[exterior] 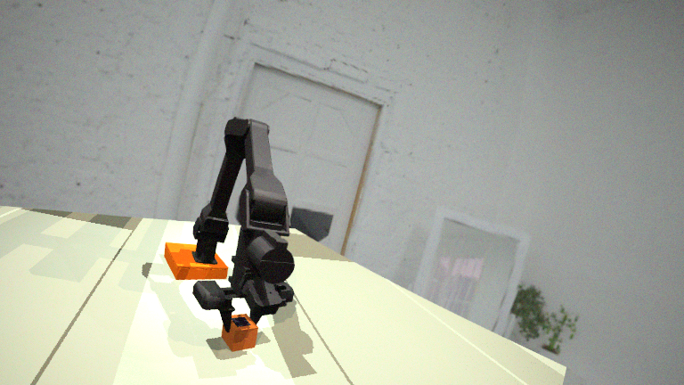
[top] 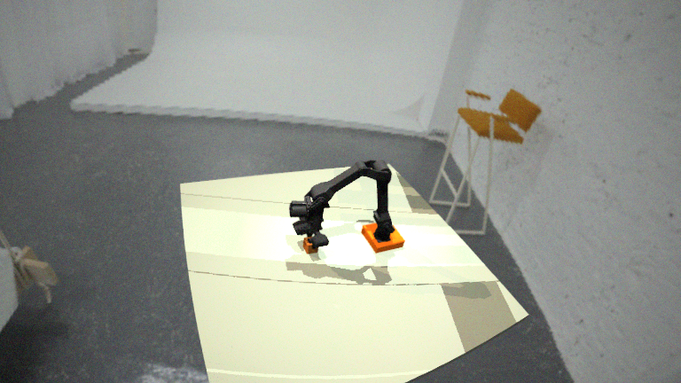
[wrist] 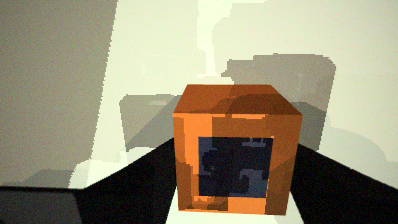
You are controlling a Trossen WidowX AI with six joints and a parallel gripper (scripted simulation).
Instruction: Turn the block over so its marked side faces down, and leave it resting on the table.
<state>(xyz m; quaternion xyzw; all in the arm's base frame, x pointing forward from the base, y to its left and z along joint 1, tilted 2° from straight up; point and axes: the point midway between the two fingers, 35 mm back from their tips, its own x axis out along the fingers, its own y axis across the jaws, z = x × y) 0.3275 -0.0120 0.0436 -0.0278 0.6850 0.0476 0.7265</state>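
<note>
Pale cream table top [top: 332,324] fills the centre of the top view, with grey floor around it. Black gripper [exterior: 240,316] has its two dark fingers pinching the small orange cube block [wrist: 235,150] on opposite sides. Dark blue marked face [exterior: 240,323] points up toward the wrist camera. Block sits at mid-table, left of the orange base plate [top: 369,234].

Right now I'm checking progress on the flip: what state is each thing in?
Orange block: on the table, upright, dark marked side facing up, not yet turned.
Tool: shut on the orange block, fingers against its two opposite sides.
Arm: bent over, reaching straight down.
</note>
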